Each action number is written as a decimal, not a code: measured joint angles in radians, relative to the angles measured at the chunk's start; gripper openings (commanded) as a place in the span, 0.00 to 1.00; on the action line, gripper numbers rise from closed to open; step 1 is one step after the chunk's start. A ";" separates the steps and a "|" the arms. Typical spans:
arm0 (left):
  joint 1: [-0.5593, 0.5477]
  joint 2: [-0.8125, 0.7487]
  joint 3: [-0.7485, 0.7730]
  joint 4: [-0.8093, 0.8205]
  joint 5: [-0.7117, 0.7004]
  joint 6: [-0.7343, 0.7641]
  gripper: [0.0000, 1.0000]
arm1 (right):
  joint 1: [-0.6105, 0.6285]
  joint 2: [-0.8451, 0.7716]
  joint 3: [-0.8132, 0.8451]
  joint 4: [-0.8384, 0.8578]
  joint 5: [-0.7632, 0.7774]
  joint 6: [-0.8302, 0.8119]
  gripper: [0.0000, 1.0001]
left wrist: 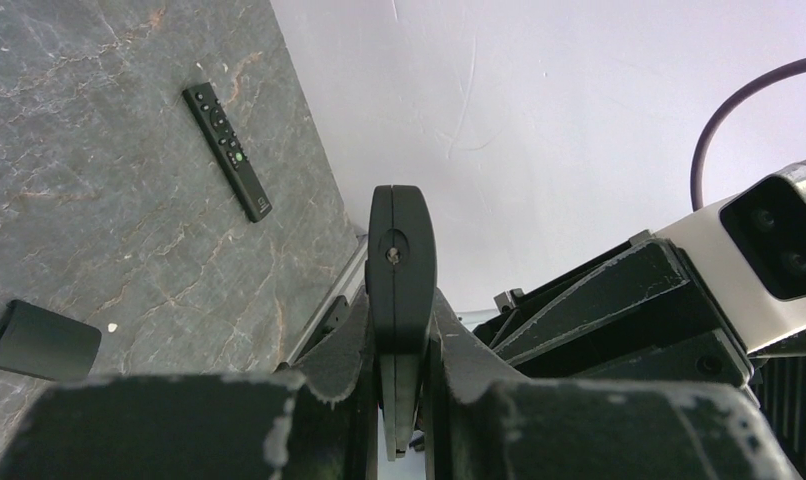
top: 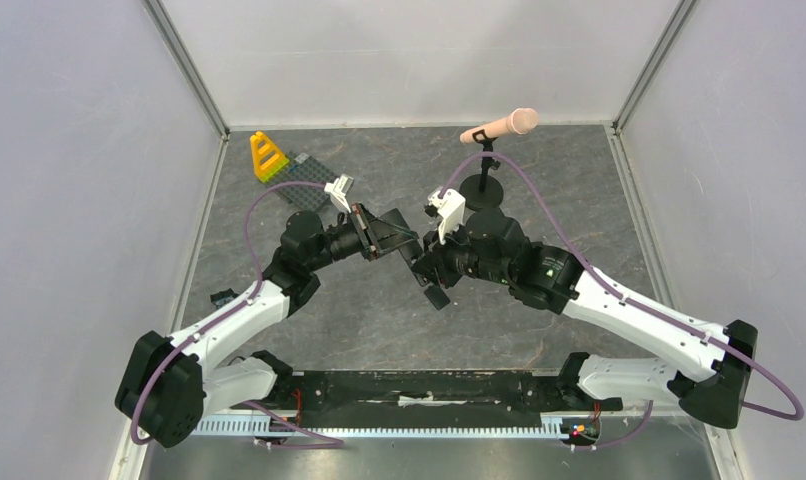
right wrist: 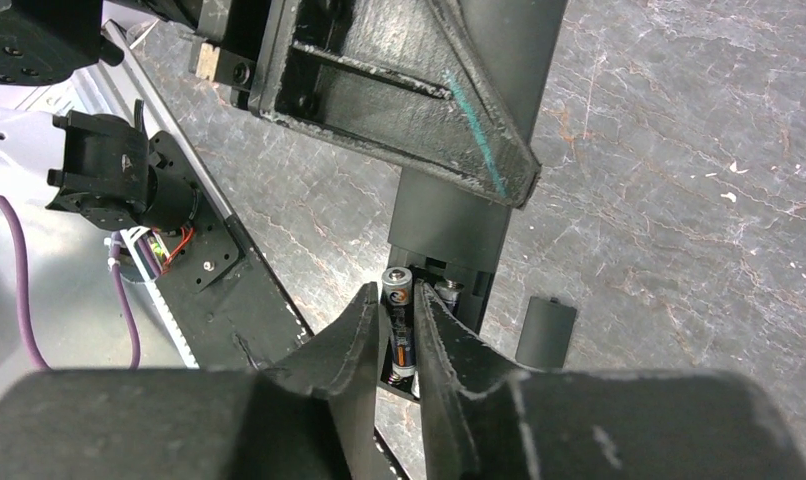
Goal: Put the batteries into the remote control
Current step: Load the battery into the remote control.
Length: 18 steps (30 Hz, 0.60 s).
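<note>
The left gripper is clamped on the remote control, holding it above the table with its open bay toward the right gripper. That gripper's fingers stand narrowly apart on either side of 1 battery lying in that bay; whether they pinch it or only flank it I cannot tell. If the cell is not fully seated, it could pop out on release, or a sideways drag of the fingers could lever it free.
</note>
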<state>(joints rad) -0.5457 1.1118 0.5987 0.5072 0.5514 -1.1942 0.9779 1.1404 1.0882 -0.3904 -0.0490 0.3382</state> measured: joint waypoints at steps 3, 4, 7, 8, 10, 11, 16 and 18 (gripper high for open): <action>0.000 0.000 0.000 0.002 -0.002 -0.003 0.02 | 0.004 0.000 0.000 0.000 0.001 0.009 0.34; 0.000 0.000 0.000 0.002 -0.004 -0.005 0.02 | 0.006 0.000 0.002 0.000 0.001 0.013 0.37; 0.000 0.000 0.000 0.005 -0.013 -0.008 0.02 | 0.008 0.000 0.011 -0.003 -0.001 0.026 0.43; 0.000 0.000 0.000 0.008 -0.017 -0.009 0.02 | 0.008 0.000 0.016 -0.006 0.002 0.029 0.46; 0.000 0.000 0.000 0.013 -0.021 -0.011 0.02 | 0.008 0.000 0.028 -0.016 0.005 0.037 0.50; 0.000 0.000 0.000 0.015 -0.022 -0.011 0.02 | 0.008 0.000 0.034 -0.019 0.007 0.039 0.54; 0.000 -0.007 0.000 0.023 -0.018 -0.013 0.02 | 0.003 -0.007 0.060 -0.050 0.059 0.064 0.83; 0.000 -0.011 0.000 0.026 -0.017 -0.013 0.02 | -0.001 -0.016 0.061 -0.060 0.080 0.080 0.90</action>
<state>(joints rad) -0.5457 1.1004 0.5987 0.5331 0.5343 -1.2076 0.9768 1.1244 1.1488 -0.4503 0.0311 0.4183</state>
